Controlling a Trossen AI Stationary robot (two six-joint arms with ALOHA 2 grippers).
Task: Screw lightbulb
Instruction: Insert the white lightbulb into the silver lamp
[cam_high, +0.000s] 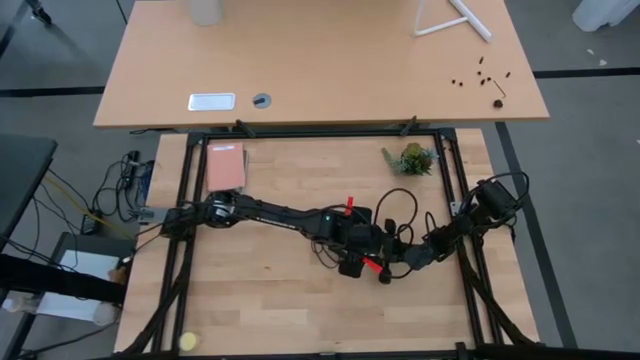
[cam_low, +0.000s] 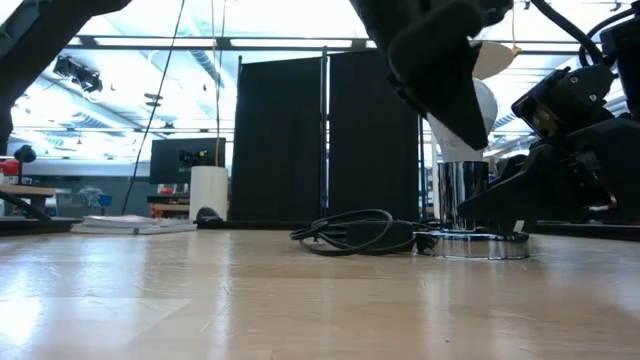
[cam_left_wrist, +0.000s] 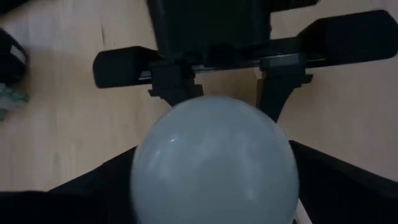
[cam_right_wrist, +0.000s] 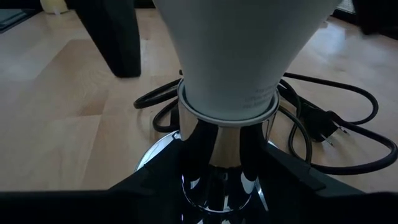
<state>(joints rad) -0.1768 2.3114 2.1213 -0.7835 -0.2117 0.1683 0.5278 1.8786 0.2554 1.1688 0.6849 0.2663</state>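
Observation:
The white lightbulb (cam_right_wrist: 233, 50) stands upright with its narrow end down in the top of the shiny chrome socket (cam_right_wrist: 214, 146), near the table's middle. The socket stands on its round base disc (cam_low: 475, 247) on the wood. My left gripper (cam_high: 353, 255) is over the bulb and open. The bulb's round top fills the left wrist view (cam_left_wrist: 214, 162). My right gripper (cam_high: 397, 262) comes in low from the table's right and is shut on the socket. In the high view the grippers hide the bulb. My left gripper has the bulb's wide round part (cam_left_wrist: 142, 180) between its two open fingers (cam_left_wrist: 93, 196), one on each side. The fingers come from above, pointing down. The bulb stands upright, its narrow end (cam_right_wrist: 227, 106) in the socket's rim. My right gripper holds the socket's chrome stem (cam_right_wrist: 214, 155) between its two fingers (cam_right_wrist: 155, 183), one on each side. The fingers lie about level, coming from the table's right, low above the base disc. The socket stands upright on the table.
The socket's black cord (cam_right_wrist: 336, 127) lies in loops on the table just left of the socket, also seen in the low view (cam_low: 355, 232). A small green plant (cam_high: 410, 158) and a pink book (cam_high: 225, 166) lie toward the far edge. A yellow object (cam_high: 188, 342) lies near the left front corner.

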